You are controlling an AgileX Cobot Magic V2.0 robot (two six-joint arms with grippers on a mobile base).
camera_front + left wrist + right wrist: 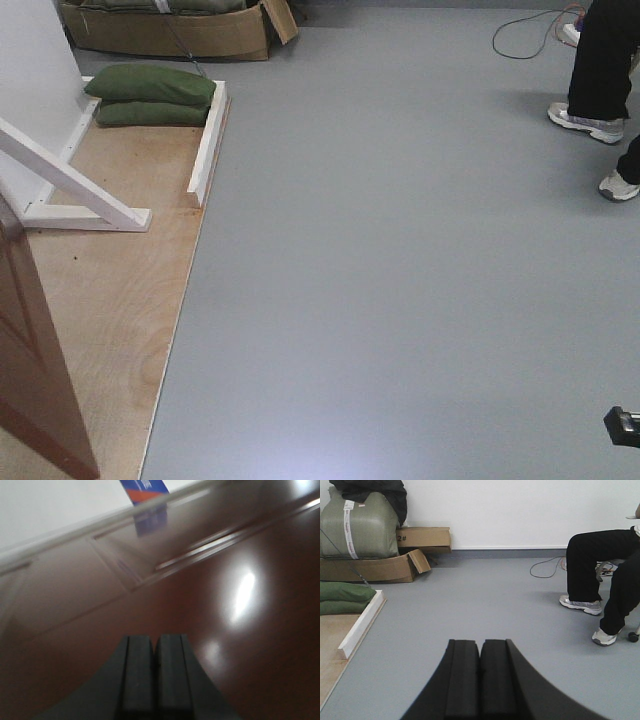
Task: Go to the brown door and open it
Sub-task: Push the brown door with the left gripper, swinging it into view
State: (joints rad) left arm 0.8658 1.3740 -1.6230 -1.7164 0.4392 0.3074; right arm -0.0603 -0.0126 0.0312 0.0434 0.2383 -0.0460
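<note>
The brown door point(35, 370) shows as a glossy reddish-brown leaf at the lower left of the front view, standing over the plywood base. In the left wrist view the brown door point(240, 630) fills the frame, blurred, with recessed panel moulding. My left gripper point(155, 639) is shut with nothing between its pads, its tips very close to the door surface; contact cannot be told. My right gripper point(480, 642) is shut and empty, held over grey floor. A dark tip of the right gripper point(622, 424) shows at the front view's lower right edge.
A plywood base point(120, 290) with white frame braces point(70, 185) and green sandbags point(152, 95) lies left. A cardboard box point(170, 35) stands behind. A seated person's legs point(602, 580) and shoes point(588, 122) are at the right, with a cable point(525, 35) on the floor.
</note>
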